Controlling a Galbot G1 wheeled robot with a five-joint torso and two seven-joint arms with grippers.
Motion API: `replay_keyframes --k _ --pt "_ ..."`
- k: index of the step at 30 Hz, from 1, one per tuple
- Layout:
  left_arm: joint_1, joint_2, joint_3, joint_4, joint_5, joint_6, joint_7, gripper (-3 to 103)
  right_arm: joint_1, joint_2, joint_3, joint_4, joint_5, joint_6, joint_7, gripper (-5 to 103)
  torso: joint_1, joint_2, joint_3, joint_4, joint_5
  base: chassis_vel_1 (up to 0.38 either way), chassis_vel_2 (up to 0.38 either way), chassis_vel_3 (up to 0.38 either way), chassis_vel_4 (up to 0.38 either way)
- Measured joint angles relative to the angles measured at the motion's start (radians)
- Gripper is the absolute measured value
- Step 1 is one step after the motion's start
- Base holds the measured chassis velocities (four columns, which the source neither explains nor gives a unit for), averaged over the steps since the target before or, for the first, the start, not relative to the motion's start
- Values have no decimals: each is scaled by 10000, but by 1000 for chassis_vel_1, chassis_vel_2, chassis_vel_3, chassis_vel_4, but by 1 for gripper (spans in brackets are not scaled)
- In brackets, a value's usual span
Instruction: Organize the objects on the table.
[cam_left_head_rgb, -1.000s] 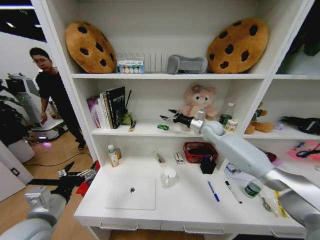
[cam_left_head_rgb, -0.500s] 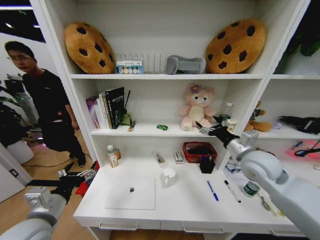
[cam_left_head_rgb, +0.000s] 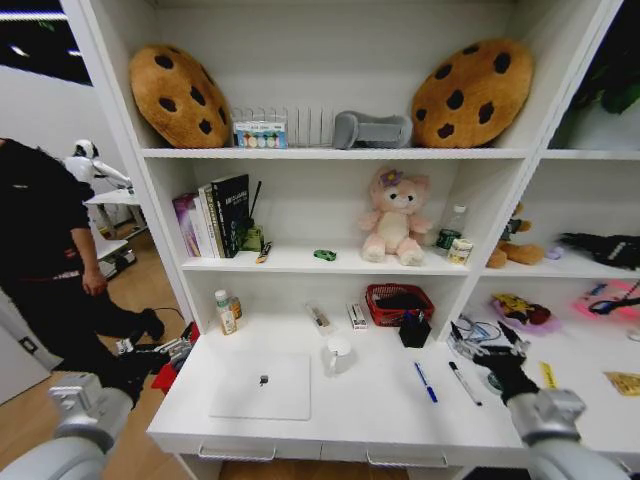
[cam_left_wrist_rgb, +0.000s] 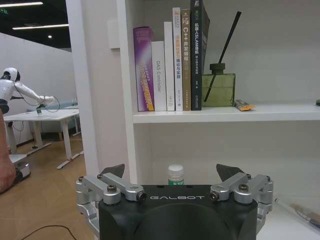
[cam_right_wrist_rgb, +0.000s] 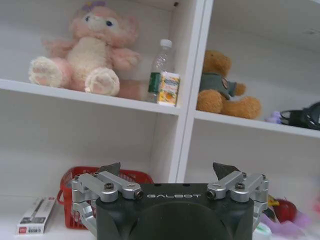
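— Head view first: where is the right end effector (cam_left_head_rgb: 497, 352)?
— Low over the bench (cam_left_head_rgb: 370, 405) at its right end, fingers spread apart; the white pen (cam_left_head_rgb: 465, 383) lies just to its left, the blue pen (cam_left_head_rgb: 426, 381) beyond that; the laptop (cam_left_head_rgb: 262, 385) rests flat, well apart.
— And the green toy car (cam_left_head_rgb: 325, 255)?
— On the shelf (cam_left_head_rgb: 300, 263) above, far from both; the left end effector (cam_left_head_rgb: 150, 355) hangs off the bench's left end, fingers apart.

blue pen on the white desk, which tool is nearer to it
Right. The right tool hovers just beyond the blue pen and the neighbouring white pen; the left tool is off the white desk's far-left edge, past the slim silver laptop.
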Motion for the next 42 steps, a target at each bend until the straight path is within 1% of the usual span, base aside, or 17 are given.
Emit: replay_keyframes --k 2,7,12,17,22,25,26,27,28,30,31,33,35,37,38,40,42 --pt "0 0 0 0 0 0 1 100 -46 321 -175 -157 -283 246 -46 100 1 0 0 1 0 0 0 0 0" --pt "0 0 0 0 0 0 1 100 45 456 -511 -375 -191 277 -76 100 2 -3 2 4 2 0 0 0 0" --pt "0 0 0 0 0 0 1 100 209 428 -802 -661 -174 261 -309 100 2 -2 1 3 2 0 0 0 0" --pt "0 0 0 0 0 0 0 100 651 266 -1376 -1115 -75 178 -319 100 2 -2 2 5 2 0 0 0 0" --pt "0 0 -1 0 1 0 -4 100 831 221 -1602 -1336 -222 185 -321 100 2 -2 1 5 1 -57 -43 50 42" --pt "0 0 0 0 1 0 -2 100 1188 187 -2065 -1820 -263 173 -231 100 3 -2 2 2 5 -104 -99 83 90" --pt "0 0 0 0 0 0 0 100 1431 158 -2294 -2104 -100 -8 -104 100 3 -3 3 3 7 -85 -98 67 80" --pt "0 0 0 -1 0 0 4 100 1835 27 -2638 -2492 440 -598 63 100 3 -3 3 2 7 -64 -75 45 33" --pt "0 0 0 -1 0 0 4 100 1835 27 -2638 -2492 440 -598 63 100 3 -3 3 2 7 -64 -75 45 33" --pt "1 0 0 0 0 0 5 100 2423 -316 -3053 -2951 918 -1237 157 100 3 -3 3 2 6 -32 -16 22 16" --pt "0 0 0 0 0 1 5 100 2732 -524 -3273 -3201 1005 -1415 162 100 3 -2 2 3 4 0 0 0 0" --pt "0 0 0 0 0 0 4 100 2990 -670 -3453 -3392 1070 -1542 179 100 3 -2 2 5 -3 0 0 0 0" --pt "0 0 0 0 0 0 3 100 3281 -817 -3675 -3633 1187 -1707 237 100 3 -3 2 4 1 0 0 0 0" --pt "0 0 0 0 1 0 0 100 3867 -1079 -4183 -4075 1485 -2013 394 100 3 -3 3 4 1 0 0 0 0" --pt "0 0 0 0 1 0 0 100 3867 -1079 -4183 -4075 1485 -2013 394 100 3 -3 3 4 1 0 0 0 0" --pt "0 0 0 0 1 0 1 100 4424 -1258 -4590 -4419 1647 -2230 603 100 3 -3 3 4 4 0 0 0 0" --pt "0 0 0 0 0 0 1 100 4660 -1337 -4709 -4514 1731 -2328 744 100 3 -3 3 4 6 0 0 0 0"
